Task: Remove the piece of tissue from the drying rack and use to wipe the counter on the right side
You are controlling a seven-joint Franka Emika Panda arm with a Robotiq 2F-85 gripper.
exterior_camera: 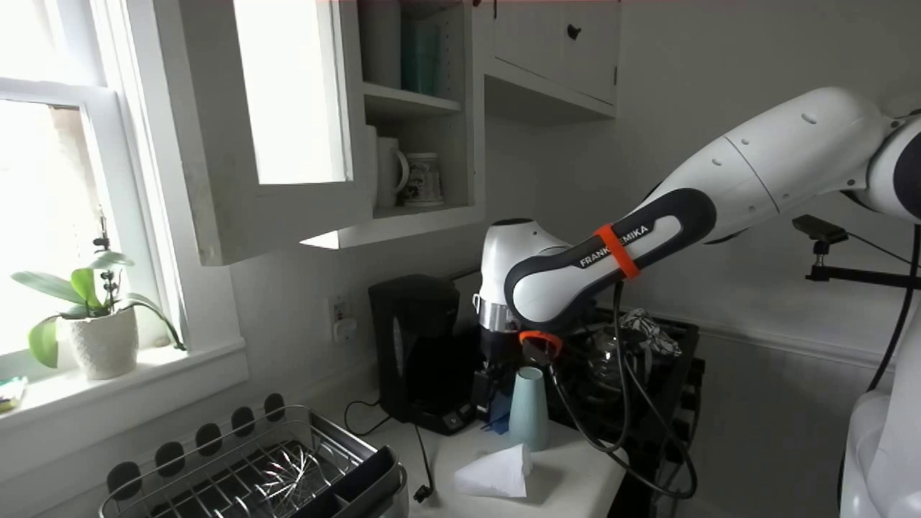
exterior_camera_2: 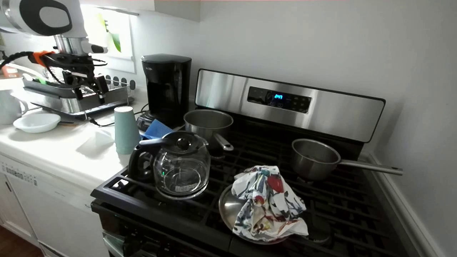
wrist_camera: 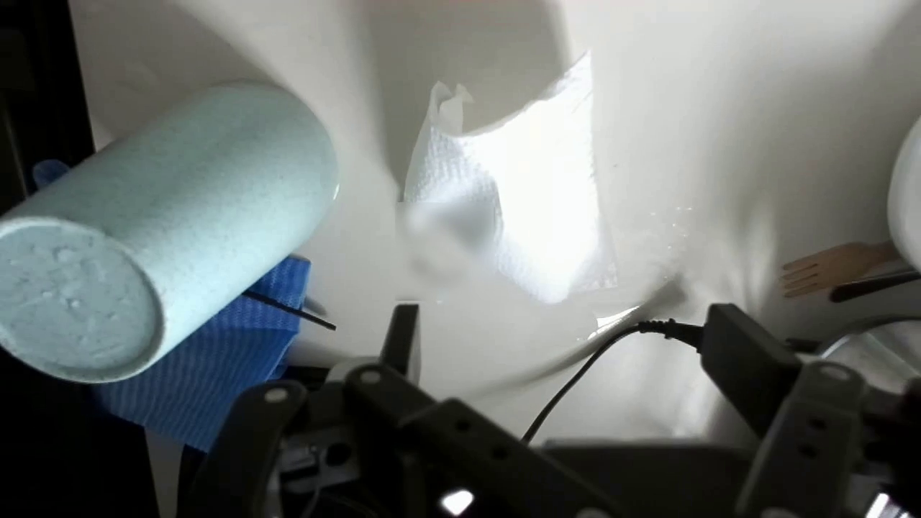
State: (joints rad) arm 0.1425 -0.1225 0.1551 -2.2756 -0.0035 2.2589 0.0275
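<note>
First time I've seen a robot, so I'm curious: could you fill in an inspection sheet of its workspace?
Surface: white counter; a few glints, possibly wet.
Job's things: tissue lies on the counter, outside the rack.
Clutter: upside-down cup beside the tissue, not touching; blue cloth, bowl, fork.
Hand: open above the counter, holding nothing.
Cables: loose plug on the counter; looped cables hang below the arm.
Surroundings: coffee maker, stove with pots and jug, plant.

The Franka Emika Panda arm (exterior_camera: 781, 162) was cased in white, dotted with grey caps (exterior_camera: 745, 142). Dark trim (exterior_camera: 694, 207) was lettered in white and crossed by an orange strap (exterior_camera: 616, 250). A silver collar (exterior_camera: 496, 317) was fitted above the black Robotiq gripper (wrist_camera: 561, 334), studded with pale pins (wrist_camera: 370, 377); a black cable (exterior_camera_2: 16, 56) was bound in orange.
</note>
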